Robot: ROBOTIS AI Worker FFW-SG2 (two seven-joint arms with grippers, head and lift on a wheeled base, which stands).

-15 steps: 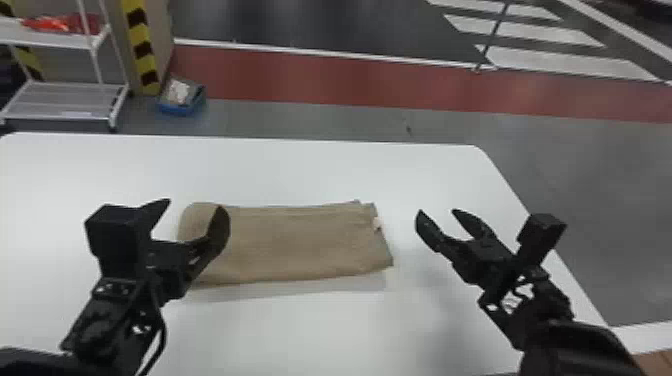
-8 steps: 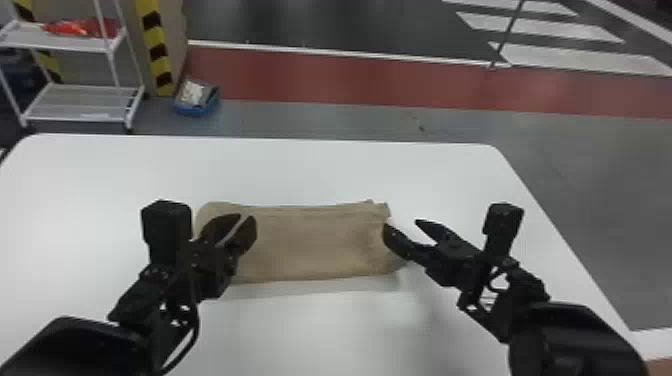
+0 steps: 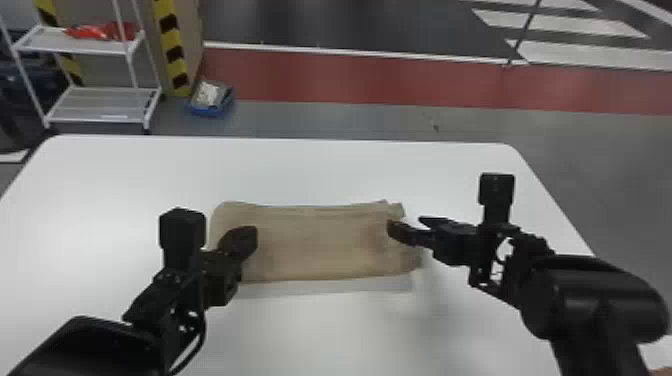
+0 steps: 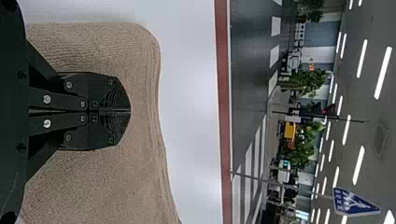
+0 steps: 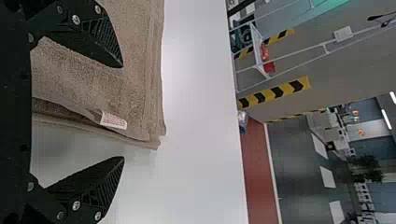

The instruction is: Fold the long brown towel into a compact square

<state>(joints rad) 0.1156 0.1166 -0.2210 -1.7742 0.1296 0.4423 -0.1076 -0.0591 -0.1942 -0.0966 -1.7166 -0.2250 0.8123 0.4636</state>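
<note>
The brown towel lies folded as a flat, wide rectangle on the white table. My left gripper is over its left end; in the left wrist view the left gripper is shut, fingertips together above the cloth. At the towel's right end, my right gripper stands open. The right wrist view has the right gripper with fingers wide apart, one above the towel and the other beyond its layered edge, where a small white label sticks out.
The white table extends around the towel on all sides. Behind it on the floor stand a white wire shelf holding red items and a blue box.
The left gripper has gone from spread fingers to shut, over the towel's left end. The right gripper has moved left to the towel's right end, still open. The head view has shifted slightly.
</note>
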